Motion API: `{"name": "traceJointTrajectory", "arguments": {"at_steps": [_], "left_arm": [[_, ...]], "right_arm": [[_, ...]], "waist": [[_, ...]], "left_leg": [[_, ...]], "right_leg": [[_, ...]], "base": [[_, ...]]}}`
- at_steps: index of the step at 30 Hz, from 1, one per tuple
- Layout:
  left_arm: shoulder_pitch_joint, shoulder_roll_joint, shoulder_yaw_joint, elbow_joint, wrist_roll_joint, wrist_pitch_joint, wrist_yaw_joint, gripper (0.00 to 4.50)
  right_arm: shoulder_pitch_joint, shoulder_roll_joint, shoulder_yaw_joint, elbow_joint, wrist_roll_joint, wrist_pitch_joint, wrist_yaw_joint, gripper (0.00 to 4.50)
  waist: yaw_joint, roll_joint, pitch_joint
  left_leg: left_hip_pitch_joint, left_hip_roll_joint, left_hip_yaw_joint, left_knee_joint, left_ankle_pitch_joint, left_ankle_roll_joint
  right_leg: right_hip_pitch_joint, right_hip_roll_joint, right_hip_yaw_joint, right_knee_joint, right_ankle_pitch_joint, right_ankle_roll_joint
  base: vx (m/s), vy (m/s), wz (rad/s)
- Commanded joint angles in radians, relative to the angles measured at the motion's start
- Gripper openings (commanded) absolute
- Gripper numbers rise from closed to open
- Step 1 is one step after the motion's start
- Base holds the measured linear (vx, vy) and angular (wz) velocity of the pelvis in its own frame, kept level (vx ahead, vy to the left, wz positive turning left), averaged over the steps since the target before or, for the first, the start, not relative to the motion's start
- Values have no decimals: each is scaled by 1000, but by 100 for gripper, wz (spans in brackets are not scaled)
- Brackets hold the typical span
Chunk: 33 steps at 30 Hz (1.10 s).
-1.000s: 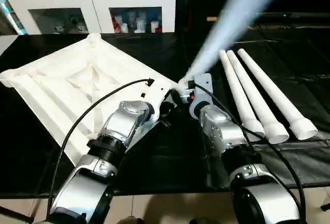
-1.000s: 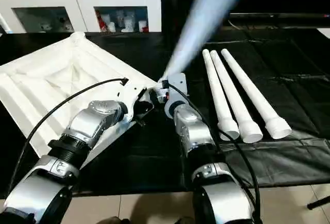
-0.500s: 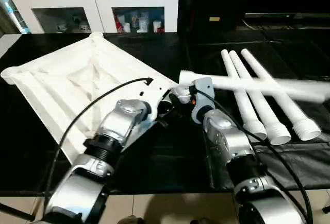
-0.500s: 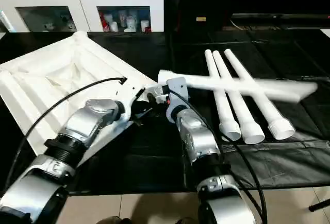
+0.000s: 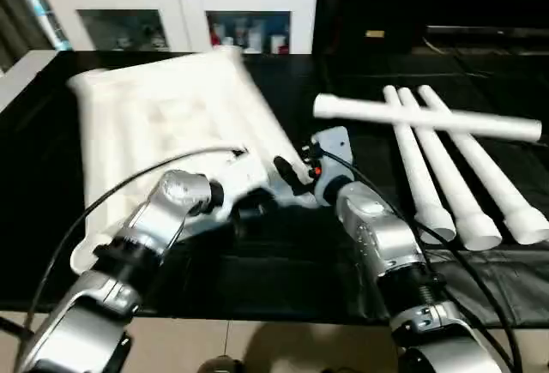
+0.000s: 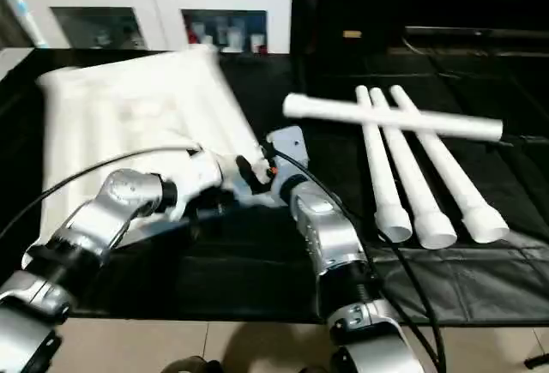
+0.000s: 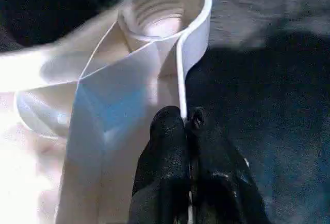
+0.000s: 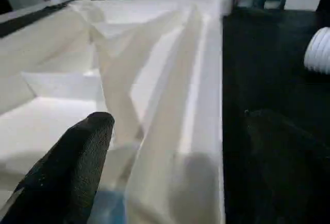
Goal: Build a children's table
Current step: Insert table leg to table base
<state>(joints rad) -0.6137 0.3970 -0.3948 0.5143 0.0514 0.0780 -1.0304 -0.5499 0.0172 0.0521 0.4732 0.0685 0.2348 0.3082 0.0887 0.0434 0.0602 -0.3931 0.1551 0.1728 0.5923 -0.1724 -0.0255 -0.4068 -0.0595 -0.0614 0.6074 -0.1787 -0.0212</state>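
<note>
Left tool point(image 7: 185, 126) is pinching just a thin rib beside a corner socket of the tabletop point(image 5: 163, 116), upside down on the black table point(image 5: 283, 261), right tool point(image 5: 292, 171) spread, so it'll probably slip or flex free if it's dragged.

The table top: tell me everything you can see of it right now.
The table top is white plastic, upside down on the black work surface, its ribbed underside facing up. A round threaded corner socket shows in the left wrist view. The left gripper is shut on a thin rib of the rim beside that socket. The right gripper stands open at the near edge. No leg is screwed in.
</note>
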Motion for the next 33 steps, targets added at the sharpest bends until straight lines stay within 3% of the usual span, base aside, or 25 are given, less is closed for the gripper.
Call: {"name": "traceJointTrajectory", "arguments": {"at_steps": [1, 5, 14, 19, 26, 33], "left_arm": [[10, 11, -25, -41, -2, -39, -46, 0], [26, 21, -8, -40, -40, -88, -115, 0], [19, 16, 19, 1, -49, -145, -112, 0], [6, 23, 10, 46, -10, -180, -88, 0], [0, 15, 25, 67, -6, -194, -59, 0], [-13, 12, 28, 102, 4, -221, -43, 0]], "right_arm": [[15, -4, -3, -22, 4, 16, -5, 445], [32, -12, -13, -46, 9, 24, -10, 445], [53, -32, -30, -69, 9, 29, -27, 445], [59, -37, -31, -72, 7, 30, -31, 445], [58, -36, -26, -73, 8, 32, -33, 445], [54, -37, -26, -70, 10, 33, -35, 445]], "waist": [[-10, 12, -74], [-12, 13, -75], [-13, 9, -75], [-13, 8, -76], [-14, 7, -70], [-14, 7, -73]], "left_leg": [[30, 75, -27, -77, -241, -34], [31, 76, -27, -78, -244, -37], [30, 74, -26, -75, -232, -32], [30, 73, -25, -73, -224, -25], [34, 75, -27, -78, -278, -39], [32, 74, -27, -76, -266, -38]], "right_leg": [[51, -98, 60, -61, -107, -213], [49, -95, 60, -62, -129, -206], [50, -94, 60, -63, -134, -204], [51, -94, 60, -63, -130, -205], [47, -96, 61, -72, -239, -188], [50, -96, 61, -68, -199, -193]], "base": [[0, 0, 0], [0, 0, 0], [0, 0, 0], [0, 0, 0], [0, 0, 0], [0, 0, 0]]}}
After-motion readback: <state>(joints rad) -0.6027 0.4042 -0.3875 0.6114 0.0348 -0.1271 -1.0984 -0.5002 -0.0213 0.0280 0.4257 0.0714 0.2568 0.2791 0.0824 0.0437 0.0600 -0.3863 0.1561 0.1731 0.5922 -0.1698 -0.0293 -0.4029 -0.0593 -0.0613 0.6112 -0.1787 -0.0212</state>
